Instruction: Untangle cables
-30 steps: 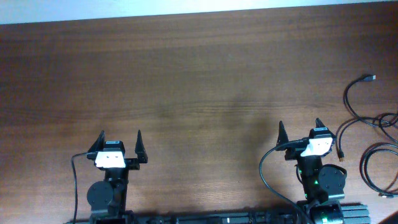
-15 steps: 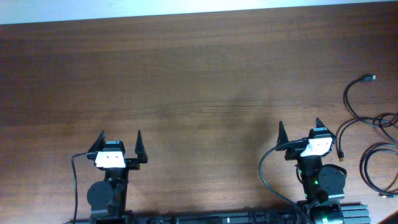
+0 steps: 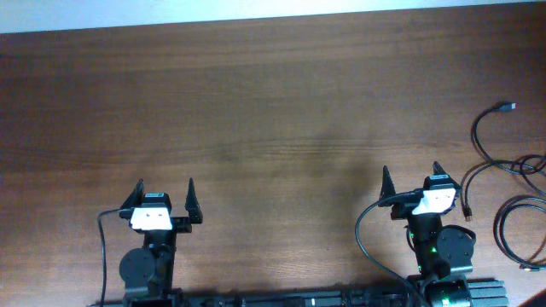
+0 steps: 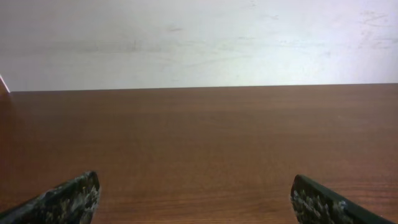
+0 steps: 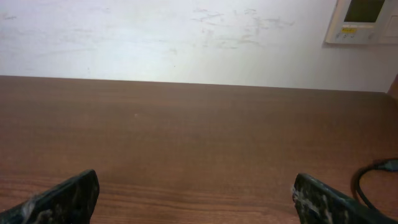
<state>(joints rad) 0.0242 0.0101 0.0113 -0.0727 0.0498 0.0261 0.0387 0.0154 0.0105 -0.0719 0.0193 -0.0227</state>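
Thin black cables (image 3: 509, 183) lie looped on the brown table at the far right edge in the overhead view, with a small plug (image 3: 509, 107) at the upper end and another plug (image 3: 467, 207) near my right arm. A bit of one cable (image 5: 373, 177) shows at the right edge of the right wrist view. My right gripper (image 3: 410, 177) is open and empty, just left of the cables. My left gripper (image 3: 165, 189) is open and empty at the front left, far from them. Both wrist views show spread fingertips, left (image 4: 196, 196) and right (image 5: 196, 196).
The wooden table (image 3: 256, 111) stretches back to a white wall. A thicker black wire (image 3: 367, 234) loops from the right arm's base. A wall panel (image 5: 364, 18) shows at the top right of the right wrist view.
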